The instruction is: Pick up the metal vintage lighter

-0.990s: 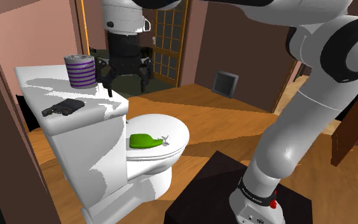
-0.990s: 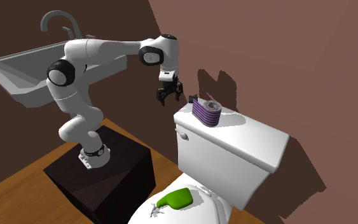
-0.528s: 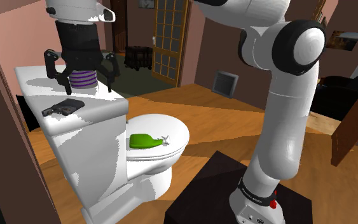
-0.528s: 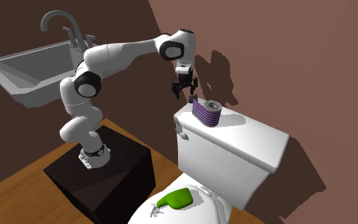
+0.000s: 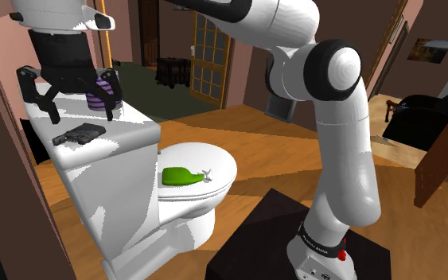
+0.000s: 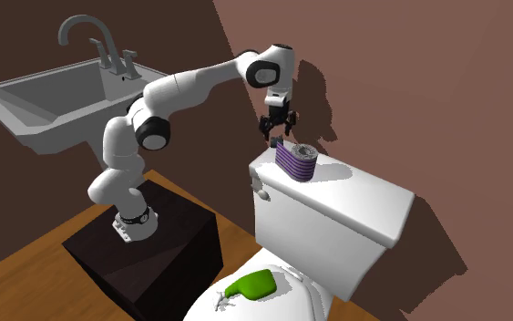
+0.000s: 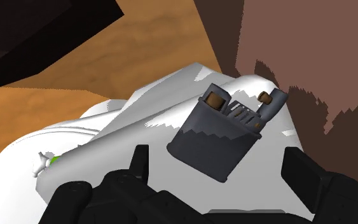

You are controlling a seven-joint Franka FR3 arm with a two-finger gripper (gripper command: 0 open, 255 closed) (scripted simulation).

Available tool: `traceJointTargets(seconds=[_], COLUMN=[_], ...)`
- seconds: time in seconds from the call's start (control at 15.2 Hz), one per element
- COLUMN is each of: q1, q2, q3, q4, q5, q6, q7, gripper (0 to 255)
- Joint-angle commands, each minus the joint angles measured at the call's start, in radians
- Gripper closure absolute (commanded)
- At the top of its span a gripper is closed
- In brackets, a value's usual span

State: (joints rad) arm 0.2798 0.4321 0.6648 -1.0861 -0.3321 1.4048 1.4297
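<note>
The lighter [image 5: 79,133] is a dark grey boxy piece lying flat on the white toilet tank lid [image 5: 122,135]. In the wrist view the lighter [image 7: 219,137] has brown-tipped parts on its far end and lies just beyond the gap between the fingers, untouched. My black gripper [image 5: 81,115] hangs open a little above it, one finger [image 5: 52,107] toward the wall side. From the second exterior view the gripper [image 6: 275,137] hovers over the tank's back edge.
A purple striped round container [image 5: 103,89] stands on the lid right behind the gripper, also seen in the second exterior view [image 6: 295,160]. A green object [image 5: 184,175] lies on the toilet seat cover. A brown wall rises close behind the tank [image 6: 336,210]. A grey sink [image 6: 54,91] stands beyond the stand.
The arm has swung toward the shoulder view's left, carrying the open gripper from beside the tank's edge, past the purple container, to above the lighter. Nothing on the lid has moved.
</note>
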Motion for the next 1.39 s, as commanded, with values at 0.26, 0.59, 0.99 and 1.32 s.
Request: traceJointTargets(seconds=[0.26, 0.59, 0.99, 1.32], q1=[-0.031, -0.031, -0.025, 0.018], q2=[-0.027, -0.027, -0.021, 0.019], q3=[0.003, 0.003, 0.003, -0.002], q4=[-0.106, -0.106, -0.084, 0.049], q5=[0.017, 0.017, 0.014, -0.012], q6=[0.08, 0.08, 0.063, -0.03], q7=[0.006, 0.006, 0.005, 0.0], gripper=[0, 255, 255, 255])
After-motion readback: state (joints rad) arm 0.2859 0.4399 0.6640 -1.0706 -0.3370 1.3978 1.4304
